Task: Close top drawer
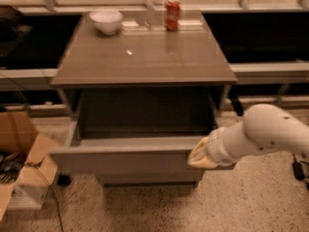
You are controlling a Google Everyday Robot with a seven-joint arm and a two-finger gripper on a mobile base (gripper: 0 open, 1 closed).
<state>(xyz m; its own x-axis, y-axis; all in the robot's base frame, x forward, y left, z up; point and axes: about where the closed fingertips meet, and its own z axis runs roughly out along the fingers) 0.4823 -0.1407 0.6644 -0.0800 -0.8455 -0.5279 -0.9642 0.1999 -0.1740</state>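
The wide grey-brown flat counter top is seen from the front. Below its front edge, the wide grey handleless top drawer is drawn well out, and its pale inner floor is exposed. A thick white robot arm is brought in from the right. A brown cardboard box is set on the floor beyond the counter's left edge.

The pale yellowish gripper is placed against the drawer front, below the counter's front right corner. Whether it is opened wide or narrow cannot be told.

A white round bowl is set at the back left corner. A red drink can is set on the back edge.

The drawer is judged apparently empty and light on its runners. No grasp is needed. A flat push on the front panel, better nearer its middle, is advised so that skewing is avoided.
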